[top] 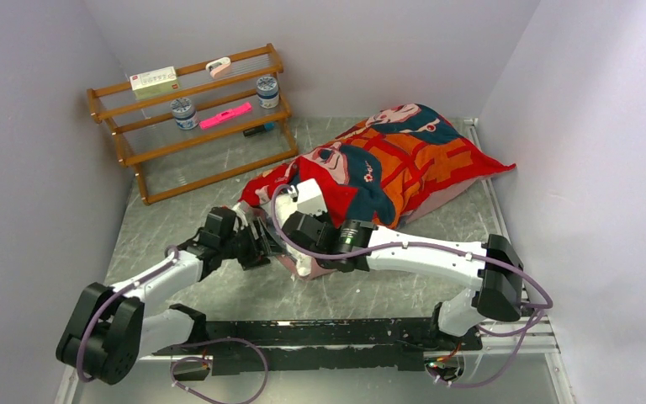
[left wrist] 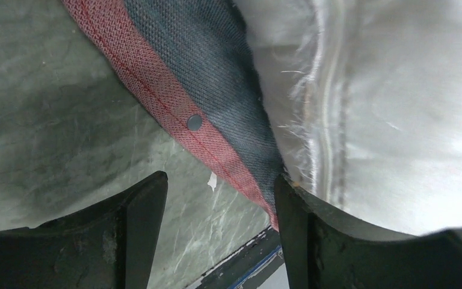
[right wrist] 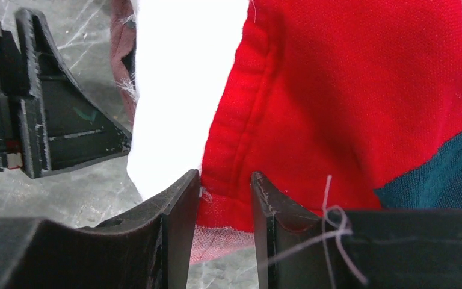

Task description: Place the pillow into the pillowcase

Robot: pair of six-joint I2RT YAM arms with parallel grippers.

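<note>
The pillowcase (top: 387, 160) is red with an orange grid and teal-haired cartoon faces, paler pink at its 4 o'clock edge. The pillow (right wrist: 174, 90) is white; the table (top: 219, 290) is marbled grey.

Grey marbled table (top: 252, 290) w/ stuffed pillowcase (top: 404, 160) lying twd far-right corner, wooden rack (top: 193, 126) standing at far-left corner.

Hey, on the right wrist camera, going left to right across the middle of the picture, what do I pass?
Left claw's fingers → white pillow → pillowcase, red first, then its teal patch at the far right edge.
</note>
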